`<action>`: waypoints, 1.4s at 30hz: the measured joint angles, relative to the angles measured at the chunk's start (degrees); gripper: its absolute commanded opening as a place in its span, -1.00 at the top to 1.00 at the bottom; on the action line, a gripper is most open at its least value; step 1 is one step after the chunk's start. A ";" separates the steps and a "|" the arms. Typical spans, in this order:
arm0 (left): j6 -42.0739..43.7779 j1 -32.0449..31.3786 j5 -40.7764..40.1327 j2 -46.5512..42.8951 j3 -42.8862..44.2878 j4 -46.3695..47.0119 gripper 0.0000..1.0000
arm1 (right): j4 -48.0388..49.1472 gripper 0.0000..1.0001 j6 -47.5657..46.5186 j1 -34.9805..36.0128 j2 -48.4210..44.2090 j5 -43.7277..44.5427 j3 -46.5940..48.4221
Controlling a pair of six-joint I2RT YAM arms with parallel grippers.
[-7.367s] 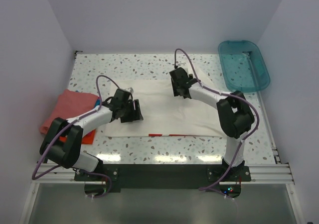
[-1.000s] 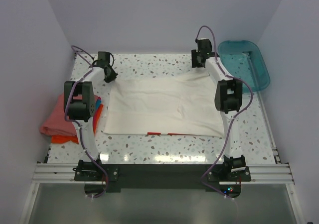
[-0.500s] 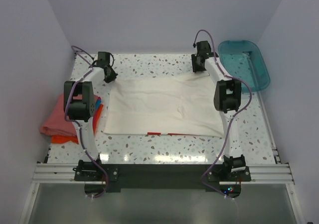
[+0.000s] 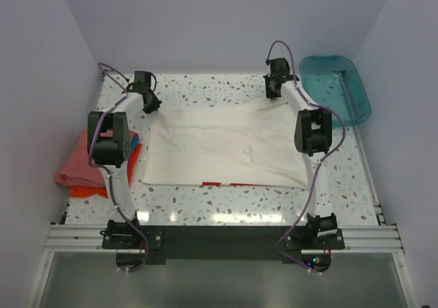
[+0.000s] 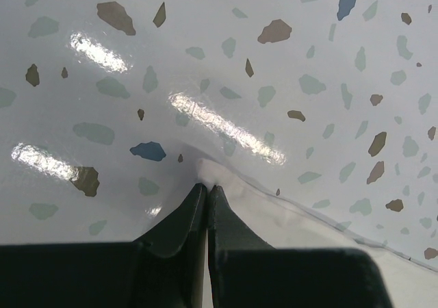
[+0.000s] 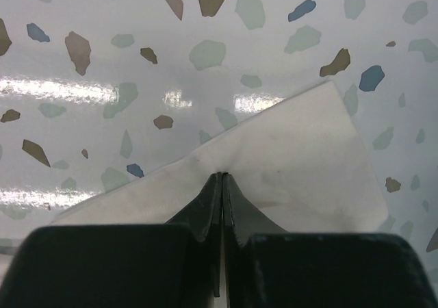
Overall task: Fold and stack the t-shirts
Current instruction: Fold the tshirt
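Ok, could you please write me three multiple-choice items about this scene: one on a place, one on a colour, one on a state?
1. Where does the teal tub stand on the table, seen from the top camera?
A. At the far right corner
B. At the near left edge
C. In the middle, between the arms

2. What colour is the spread-out t-shirt?
A. Blue
B. White
C. Green

3. How do the right arm's jaws stand?
A. Wide open above bare table
B. Shut on the tub's rim
C. Shut on the spread-out t-shirt's far edge

Answers:
1. A, since the top view shows the tub far back on the right.
2. B, since the cloth is white in all three views.
3. C, since the right wrist view shows the fingertips pressed together on the white cloth.
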 measured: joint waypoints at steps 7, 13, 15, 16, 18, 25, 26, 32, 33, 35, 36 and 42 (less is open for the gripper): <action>0.00 0.00 -0.02 -0.33 -0.02 0.79 1.00 | 5.90 1.00 1.33 -0.04 -5.01 2.45 -6.27; 0.00 0.00 -0.02 -0.98 -0.02 1.14 1.00 | 10.32 1.00 2.10 -0.20 -10.58 3.56 -7.41; 0.00 0.00 0.00 -1.11 -0.15 1.44 1.00 | 11.47 1.00 2.40 -0.28 -11.98 3.58 -7.45; 0.00 0.00 -0.02 -1.27 -0.42 1.70 1.00 | 11.98 1.00 2.56 -0.31 -12.50 3.58 -7.69; 0.00 0.02 -0.02 -1.70 -1.09 2.03 1.00 | 13.29 1.00 2.84 -0.33 -13.84 3.61 -9.03; 0.00 0.13 0.02 -3.82 -3.10 3.15 1.00 | 14.78 1.00 3.72 -0.35 -17.31 3.89 -15.32; 0.00 0.15 0.02 -4.35 -3.54 3.52 1.00 | 15.02 1.00 3.98 -0.37 -18.10 4.22 -16.70; -0.02 0.28 0.57 -7.23 -6.03 5.49 1.00 | 15.17 1.00 6.62 -0.37 -24.28 7.19 -24.92; -0.02 0.31 0.70 -7.61 -6.43 5.81 1.00 | 15.06 1.00 7.26 -0.37 -25.83 7.87 -26.71; -0.04 0.37 0.87 -8.46 -7.28 6.01 1.00 | 15.37 1.00 8.72 -0.37 -29.31 8.96 -30.58; -0.07 0.37 0.96 -8.92 -7.76 6.10 1.00 | 15.34 1.00 9.49 -0.37 -31.08 9.64 -32.59; -0.31 0.44 1.75 -11.54 -11.39 7.23 1.00 | 16.26 1.00 14.14 -0.24 -42.82 11.72 -45.35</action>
